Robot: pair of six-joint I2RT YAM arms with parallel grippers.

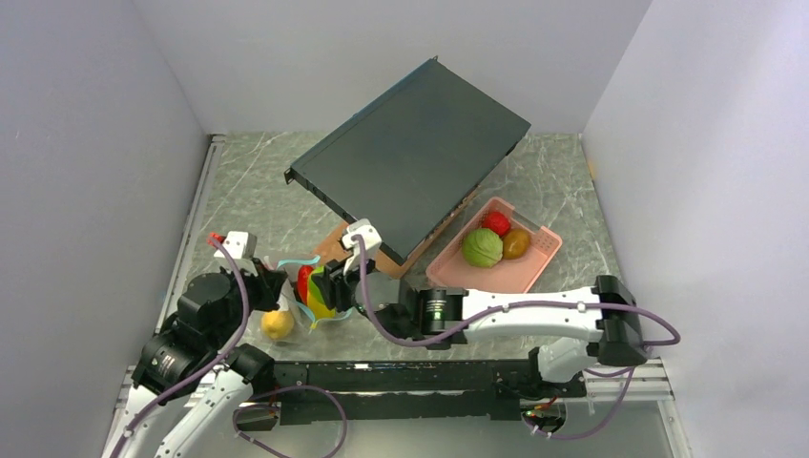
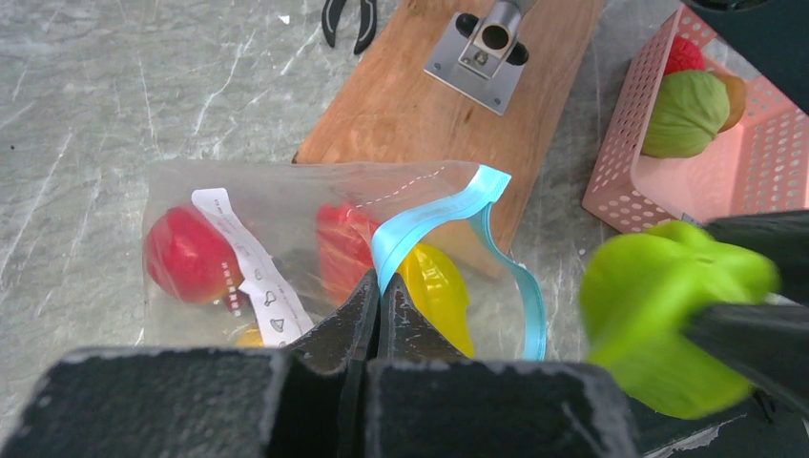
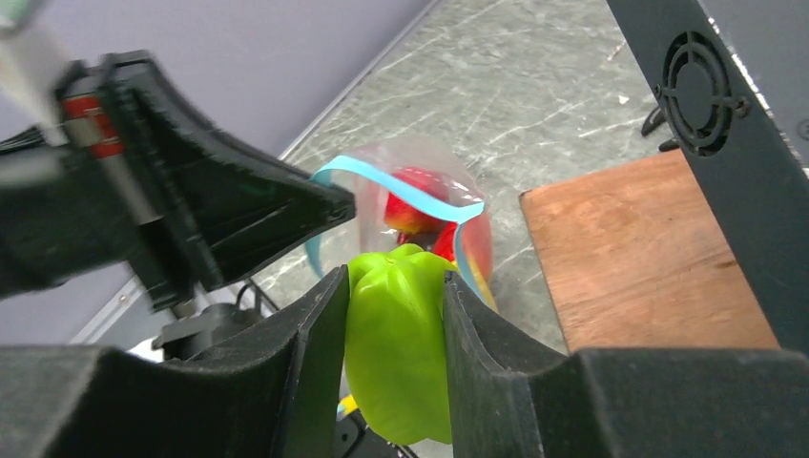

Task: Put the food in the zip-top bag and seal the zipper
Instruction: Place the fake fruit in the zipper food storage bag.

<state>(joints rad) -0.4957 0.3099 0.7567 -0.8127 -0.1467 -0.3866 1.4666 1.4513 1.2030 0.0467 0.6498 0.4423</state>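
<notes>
Zipper (image 2: 425,221) of the zip-top bag (image 2: 286,196) is pinched between the fully closed jaws of the left gripper (image 2: 379,286). One teal lip is held up, and the mouth gapes toward 3 o'clock in the left wrist view. Inside the clear plastic, a red fruit (image 2: 186,253) lies at 9 o'clock of the gripper tips. A red-orange piece (image 2: 339,248) sits just at 11 o'clock and a yellow piece (image 2: 434,286) is close at 3 o'clock. A white label (image 2: 243,258) runs across the bag wall. The right gripper (image 3: 394,286) has its jaws partly apart and clamped on a green pepper (image 3: 396,353). The pepper is just outside the bag mouth, at 6 o'clock of the teal loop in the right wrist view; whether it touches the plastic cannot be told. From above, the bag sits at about 8 o'clock of the table (image 1: 238,191), between the two grippers, with a lemon (image 1: 278,324) at its near end. A pink tray (image 1: 453,275) at 3 o'clock, well apart from the bag, holds a green leafy ball (image 1: 482,248), a strawberry (image 1: 495,222) and a brown-orange piece (image 1: 516,243). A dark flat box (image 1: 410,153) stands tilted at 12 o'clock, its low edge over a wooden board (image 2: 429,124) between bag and tray.
</notes>
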